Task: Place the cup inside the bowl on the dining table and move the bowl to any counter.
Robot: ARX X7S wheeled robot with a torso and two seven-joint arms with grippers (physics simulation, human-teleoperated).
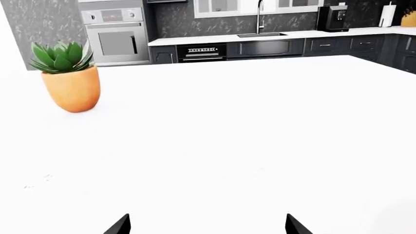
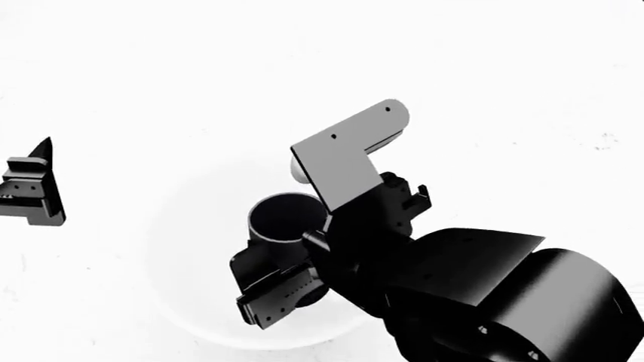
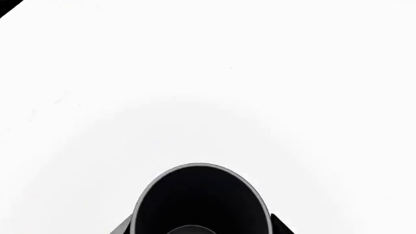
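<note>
The black cup stands upright inside the wide white bowl on the white dining table. My right gripper is shut on the cup, one finger on each side of its body. In the right wrist view the cup's open mouth fills the near edge, with the bowl around it. I cannot tell whether the cup rests on the bowl's floor. My left gripper is open and empty, low over the table to the bowl's left; its fingertips show in the left wrist view.
A green plant in an orange pot stands on the dining table. Beyond the table runs the counter with a sink and tap, a wall oven, a coffee machine and dark cabinets.
</note>
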